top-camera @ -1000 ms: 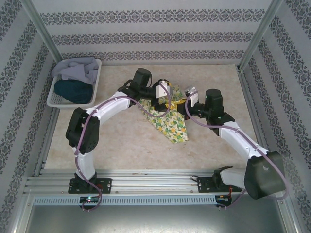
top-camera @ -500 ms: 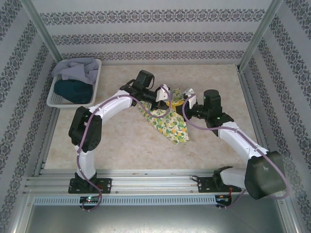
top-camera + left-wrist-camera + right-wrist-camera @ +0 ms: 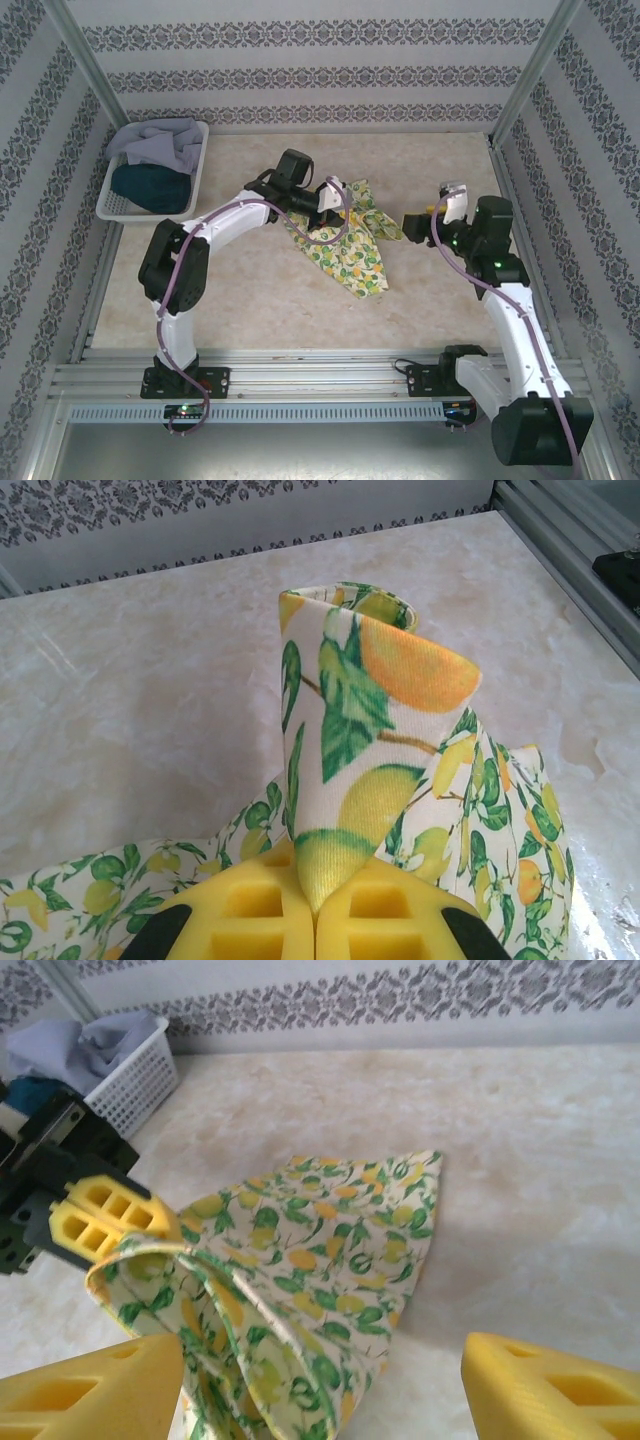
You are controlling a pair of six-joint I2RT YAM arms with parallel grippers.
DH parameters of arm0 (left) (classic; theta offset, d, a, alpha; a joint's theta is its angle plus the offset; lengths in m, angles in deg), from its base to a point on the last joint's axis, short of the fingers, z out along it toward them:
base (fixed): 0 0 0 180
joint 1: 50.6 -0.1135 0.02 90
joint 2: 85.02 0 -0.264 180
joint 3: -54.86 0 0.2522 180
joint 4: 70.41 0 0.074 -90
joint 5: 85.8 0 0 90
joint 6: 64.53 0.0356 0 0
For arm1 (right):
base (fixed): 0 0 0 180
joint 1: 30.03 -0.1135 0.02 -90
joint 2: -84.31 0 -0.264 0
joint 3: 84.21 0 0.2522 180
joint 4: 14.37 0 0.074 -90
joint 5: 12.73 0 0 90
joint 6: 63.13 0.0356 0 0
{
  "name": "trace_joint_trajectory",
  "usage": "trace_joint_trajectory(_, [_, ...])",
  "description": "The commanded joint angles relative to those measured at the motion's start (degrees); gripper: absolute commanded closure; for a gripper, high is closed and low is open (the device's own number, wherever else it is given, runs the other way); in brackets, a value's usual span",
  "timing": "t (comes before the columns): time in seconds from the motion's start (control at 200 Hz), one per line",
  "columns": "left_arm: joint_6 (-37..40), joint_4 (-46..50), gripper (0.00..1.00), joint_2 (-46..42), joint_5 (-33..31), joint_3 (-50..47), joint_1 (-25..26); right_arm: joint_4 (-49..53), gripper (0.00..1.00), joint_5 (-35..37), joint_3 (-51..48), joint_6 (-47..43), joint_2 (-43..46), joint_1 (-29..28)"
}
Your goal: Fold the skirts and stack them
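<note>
Patterned papered walls (image 3: 300,75) close in three sides of the marbled beige bench (image 3: 250,300) you are working on. At its far left corner stands the white lattice basket (image 3: 113,208), and two garments wait in it: the grey-lavender skirt (image 3: 165,145) heaped toward the back and the dark teal skirt (image 3: 150,185) bundled in front of it. The lemon-print skirt (image 3: 350,255) lies rumpled near the middle of the bench, well apart from the basket, with one pointed end trailing toward the arm bases. Your left end effector (image 3: 313,905) has its pads pressed together on a raised fold of that skirt, and the pinched cloth stands up in a curled loop above the pads. Your right end effector (image 3: 315,1360) has its fingers spread wide and holds nothing. It hangs just off the skirt's right edge and looks down onto the cloth. By my reading you are on the first garment, spreading or lining it up before any fold, so the task is barely begun. The next move calls for the right side to take a matching edge or corner, then for the left to let go and the right alone to lift the cloth so it hangs. Watch that the left pinch holds a single layer, or the fold may come out crooked.
</note>
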Motion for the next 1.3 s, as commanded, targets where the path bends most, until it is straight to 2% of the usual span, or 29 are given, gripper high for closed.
trace_joint_trajectory(0.0, [-1.79,-3.37,1.0,-2.72,2.33,-0.54,-0.52,2.61,0.26,-6.07,-3.79,-3.06,0.2,-0.68])
trace_joint_trajectory(0.15, [-1.97,-3.31,1.0,-2.8,2.67,-0.59,-0.58,4.69,0.28,-0.64,-3.17,-11.56,-5.09,-5.54])
trace_joint_trajectory(0.245, [-2.14,-3.25,1.0,-2.93,3.59,-0.59,-0.57,-0.11,0.28,4.18,-3.78,-13.57,-8.79,-9.2])
trace_joint_trajectory(0.38, [-2.26,-2.74,1.0,-2.49,5.41,-0.35,-0.66,-10.27,0.28,7.65,-4.58,-16.29,-14.01,-10.5])
trace_joint_trajectory(0.515, [-0.95,-0.26,1.0,-2.49,6.4,0.38,-0.75,-9.96,0.35,7.58,-0.05,-19.36,-19.21,-10.53])
trace_joint_trajectory(0.565, [-0.68,0.27,1.0,-2.48,6.62,0.58,-0.83,-9.67,0.44,6.84,1.15,-20.75,-19.96,-10.53])
trace_joint_trajectory(0.714, [-3.07,-0.38,1.0,-2.68,9.6,1.63,-1.75,-4.38,1.0,4.27,6.32,-25.26,-18.04,-12.08])
trace_joint_trajectory(0.794, [-6.07,-3.2,1.0,-3.42,10.77,1.95,-2.6,-0.21,1.0,5.27,11.54,-25.27,-15.34,-13.97])
trace_joint_trajectory(0.824, [-7.28,-4.69,0.95,-3.84,10.63,1.83,-2.87,1.84,1.0,6.15,13.89,-24.71,-14.64,-14.49])
trace_joint_trajectory(0.854, [-9.21,-6.88,0.83,-4.44,9.86,1.33,-3.17,4.19,1.0,7.76,17.11,-23.93,-14.17,-15.14])
trace_joint_trajectory(0.884, [-11.6,-10.2,0.64,-5.23,8.55,0.28,-3.45,6.75,1.0,10.08,20.4,-23.03,-13.96,-15.76])
trace_joint_trajectory(0.934, [-17.21,-17.95,0.23,-7.13,5.43,-2.86,-4.07,11.98,1.0,15.24,26.92,-21.5,-14.45,-17.37])
trace_joint_trajectory(0.954, [-19.42,-21.67,0.14,-7.91,4.35,-4.4,-4.43,14.09,1.0,17.86,29.68,-20.59,-14.88,-18.1])
trace_joint_trajectory(0.994, [-24.09,-29.81,0.01,-9.5,3.02,-7.81,-5.49,18.85,1.0,22.61,35.51,-19.45,-16.28,-19.64])
trace_joint_trajectory(1.089, [-38.37,-45.39,0.0,-12.26,0.08,-13.23,-9.2,29.56,1.0,33.91,49.29,-18.05,-20.77,-23.8])
trace_joint_trajectory(1.144, [-45.14,-49.43,0.0,-13.51,-2.67,-14.85,-10.87,34.24,1.0,39.8,56.3,-16.79,-23.48,-25.96])
trace_joint_trajectory(1.189, [-45.91,-47.59,0.0,-15.02,-6.09,-15.66,-11.13,38.07,1.0,44.1,62.3,-15.57,-26.07,-27.45])
trace_joint_trajectory(1.294, [-45.71,-36.13,0.0,-18.81,-19.69,-15.44,-9.2,45.36,1.0,57.15,75.18,-13.53,-32.98,-31.68])
